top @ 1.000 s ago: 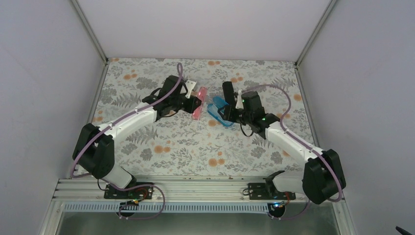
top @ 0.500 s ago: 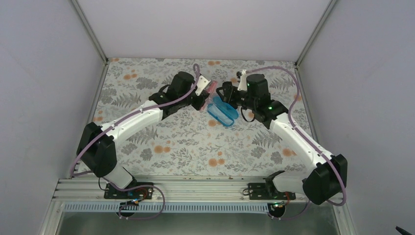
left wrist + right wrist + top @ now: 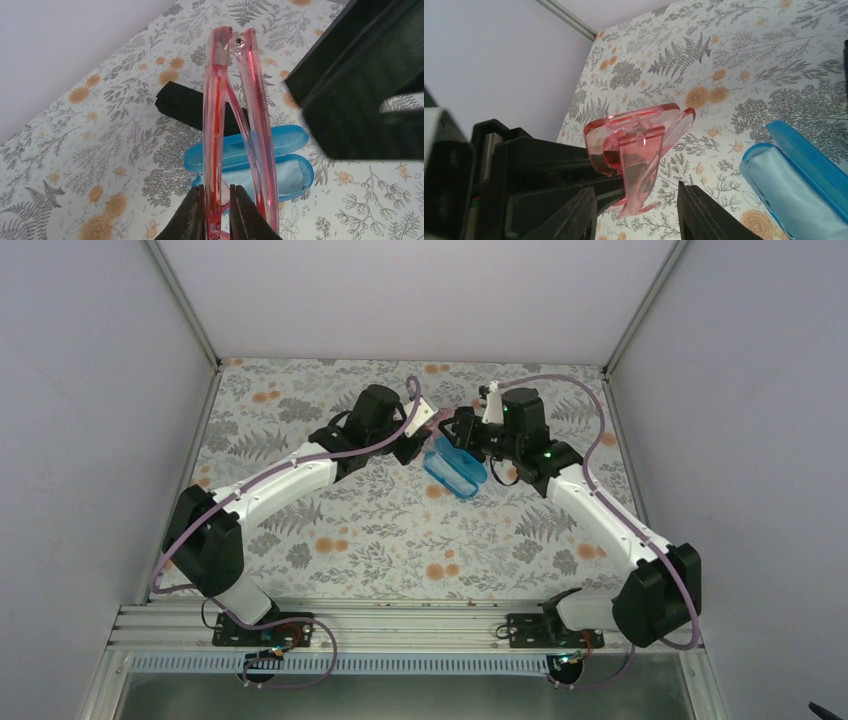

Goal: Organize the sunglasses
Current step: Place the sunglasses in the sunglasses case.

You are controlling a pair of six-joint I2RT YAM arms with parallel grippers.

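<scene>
Pink-red and translucent, the folded sunglasses [image 3: 214, 125] are held aloft over the far middle of the table, pinched at one end by the left gripper [image 3: 216, 199], whose fingers are closed tight on the frame. The right gripper [image 3: 636, 202] faces them from the other side, jaws apart, with the glasses' other end just ahead of them. Below lies the open blue case [image 3: 295, 140], a light blue cloth [image 3: 287, 175] inside, on the floral-print table [image 3: 100, 150].

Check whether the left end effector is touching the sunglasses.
Touching. The left wrist view shows the left end effector closed on the sunglasses, with both fingers pressed against the pink frame.
</scene>
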